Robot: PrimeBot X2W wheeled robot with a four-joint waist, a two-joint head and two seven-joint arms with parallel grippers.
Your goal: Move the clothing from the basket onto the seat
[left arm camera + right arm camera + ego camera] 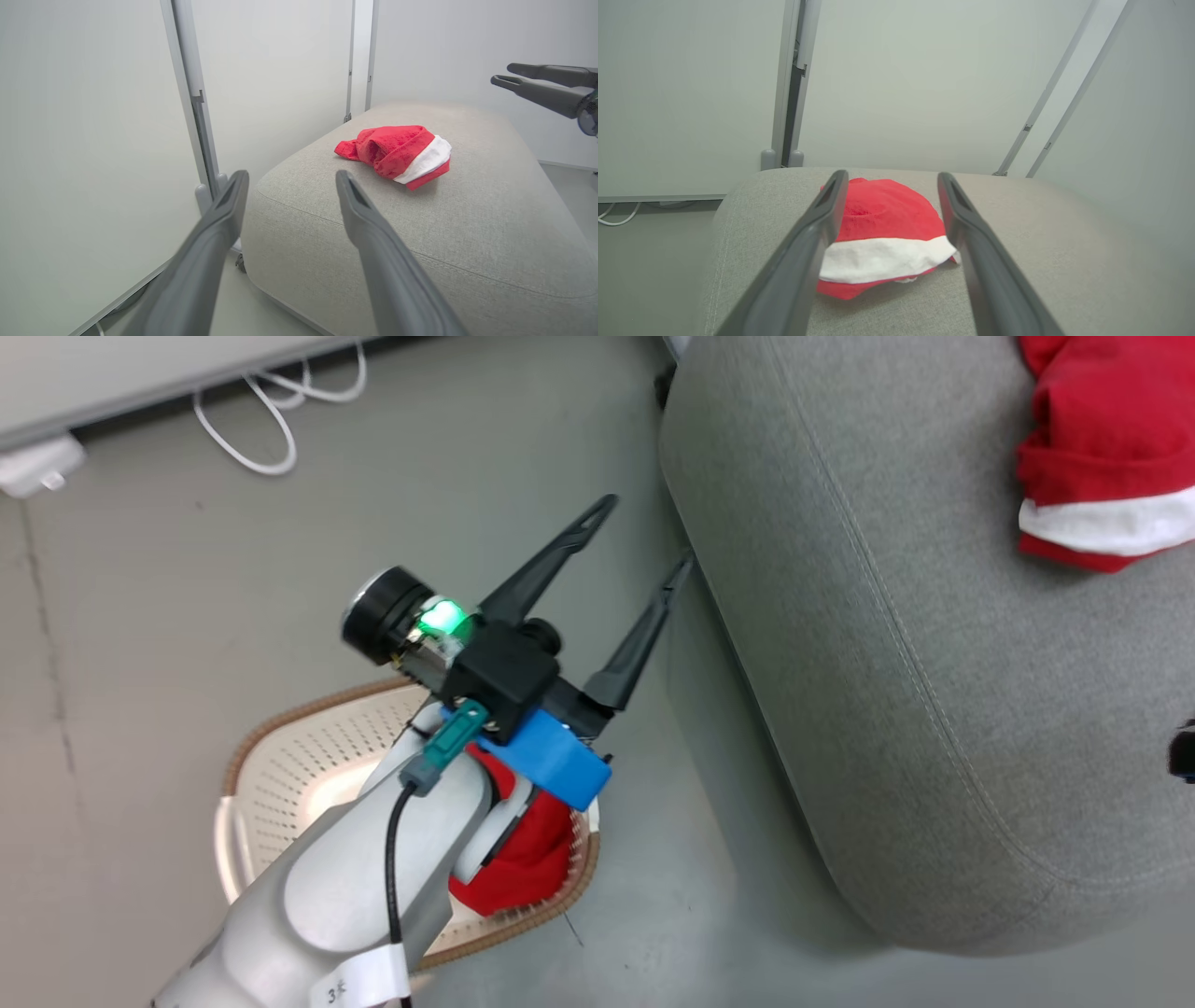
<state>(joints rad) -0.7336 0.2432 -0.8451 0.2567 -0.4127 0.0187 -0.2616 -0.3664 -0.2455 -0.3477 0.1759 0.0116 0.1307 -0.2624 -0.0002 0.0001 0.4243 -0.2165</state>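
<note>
We hold our left gripper (pixel 646 532) and right gripper (pixel 891 177) spread wide and empty, we judge, because the white-striped red garment (pixel 1102 476) already lies on the seat (pixel 887 663) at right while the plain red garment (pixel 523 873) waits in the basket (pixel 299 775) near left.

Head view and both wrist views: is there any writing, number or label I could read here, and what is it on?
"3": on the white tag wrapped round the black cable that runs along the pale forearm; a mark follows the 3 but is too blurred to read.
Nothing else in these pictures carries writing that can be read.
</note>
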